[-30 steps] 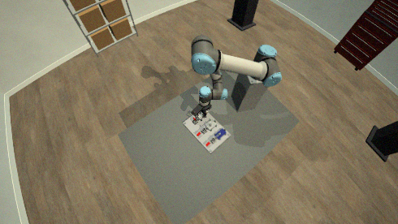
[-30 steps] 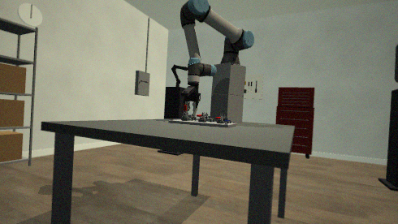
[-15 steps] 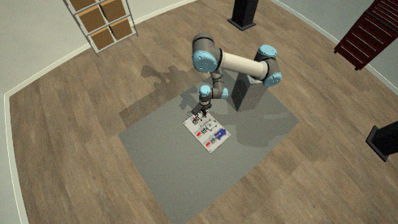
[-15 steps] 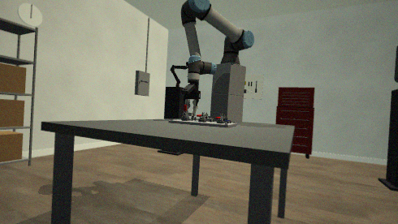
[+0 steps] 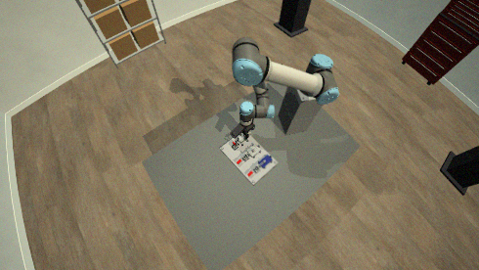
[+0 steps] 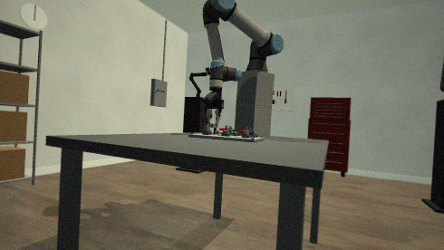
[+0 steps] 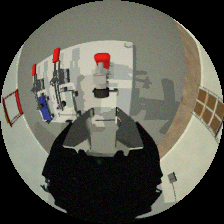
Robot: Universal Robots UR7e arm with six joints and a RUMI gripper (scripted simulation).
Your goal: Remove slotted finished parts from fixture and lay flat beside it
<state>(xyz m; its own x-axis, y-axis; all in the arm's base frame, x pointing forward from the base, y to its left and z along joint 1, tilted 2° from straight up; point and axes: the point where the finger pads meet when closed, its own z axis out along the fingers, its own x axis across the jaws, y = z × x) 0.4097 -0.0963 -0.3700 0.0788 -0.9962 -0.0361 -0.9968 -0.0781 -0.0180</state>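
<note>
Fixture plate (image 5: 261,176) (image 6: 255,139) (image 7: 122,60) lies flat on the table (image 5: 195,196) (image 6: 190,149). Gripper (image 5: 242,140) (image 6: 216,129) (image 7: 105,108) is low over its far-left end, jaws pinching 1 pale finished part (image 7: 103,136); its slot cannot be made out. 1 other finished part (image 5: 253,150) (image 7: 68,104) sits at the middle station. 1 blue blank (image 5: 265,161) (image 7: 44,108) sits at the near-right station. 0 finished parts laid on the table.

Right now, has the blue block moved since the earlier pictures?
No, it hasn't moved any way that I can see: the blue block sits at the same end of the white plate in the top view.
</note>
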